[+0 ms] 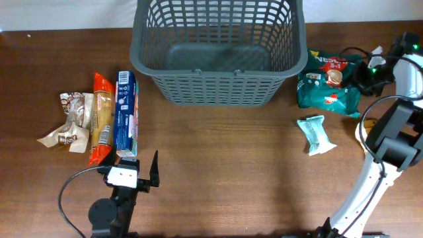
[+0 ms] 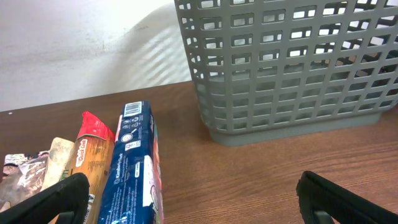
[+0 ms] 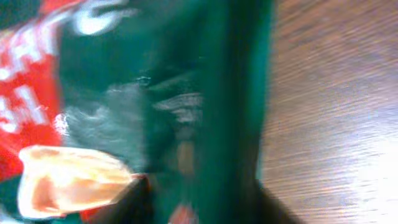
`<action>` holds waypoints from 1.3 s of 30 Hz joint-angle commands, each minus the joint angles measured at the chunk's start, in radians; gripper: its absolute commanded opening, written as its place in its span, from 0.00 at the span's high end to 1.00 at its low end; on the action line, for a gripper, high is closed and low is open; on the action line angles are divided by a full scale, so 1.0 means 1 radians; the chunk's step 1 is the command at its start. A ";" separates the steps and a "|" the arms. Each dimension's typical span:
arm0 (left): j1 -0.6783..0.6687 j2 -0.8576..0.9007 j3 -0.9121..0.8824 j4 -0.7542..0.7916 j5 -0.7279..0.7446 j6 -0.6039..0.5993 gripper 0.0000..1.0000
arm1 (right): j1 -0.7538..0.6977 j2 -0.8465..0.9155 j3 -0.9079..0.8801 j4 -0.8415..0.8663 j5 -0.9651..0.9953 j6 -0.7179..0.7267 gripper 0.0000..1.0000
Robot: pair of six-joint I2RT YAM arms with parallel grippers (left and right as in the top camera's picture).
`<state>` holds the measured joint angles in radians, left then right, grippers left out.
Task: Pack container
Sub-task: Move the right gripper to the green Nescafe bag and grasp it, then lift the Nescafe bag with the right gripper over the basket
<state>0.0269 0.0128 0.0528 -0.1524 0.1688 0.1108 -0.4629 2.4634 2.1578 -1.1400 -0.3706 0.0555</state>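
We judge first pickup under way: container (image 1: 218,89) stands empty at the table's (image 1: 225,172) far edge, left gripper (image 2: 196,208) gaping before it, right gripper (image 1: 367,69), state indiscernible, at green packet (image 1: 328,82) to the container's right, next needing firm closure.

Blue packet (image 1: 125,112), orange packet (image 1: 100,122), green bag (image 1: 328,89) on wooden table (image 1: 218,165).

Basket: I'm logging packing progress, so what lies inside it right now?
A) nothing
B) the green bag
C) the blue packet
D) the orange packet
A: overhead, the basket shows a bare floor; the blue packet, orange packet and green bag lie on the table outside it.
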 commanded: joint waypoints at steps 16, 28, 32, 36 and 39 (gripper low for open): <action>-0.005 -0.008 -0.005 0.002 0.003 -0.006 0.01 | 0.032 0.080 -0.082 0.068 0.108 0.000 0.29; -0.005 -0.008 -0.005 0.002 0.003 -0.006 0.01 | 0.029 0.080 -0.158 0.162 -0.090 0.006 0.96; -0.005 -0.008 -0.005 0.002 0.003 -0.005 0.01 | 0.019 0.078 -0.158 0.151 -0.090 0.014 0.96; -0.005 -0.008 -0.005 0.002 0.003 -0.006 0.01 | 0.006 0.047 -0.151 0.124 -0.090 0.021 0.96; -0.005 -0.008 -0.005 0.002 0.003 -0.006 0.01 | 0.002 -0.027 -0.119 0.093 -0.103 0.020 0.96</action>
<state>0.0269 0.0128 0.0528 -0.1524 0.1688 0.1112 -0.4576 2.4485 2.0571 -0.9985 -0.5335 0.0723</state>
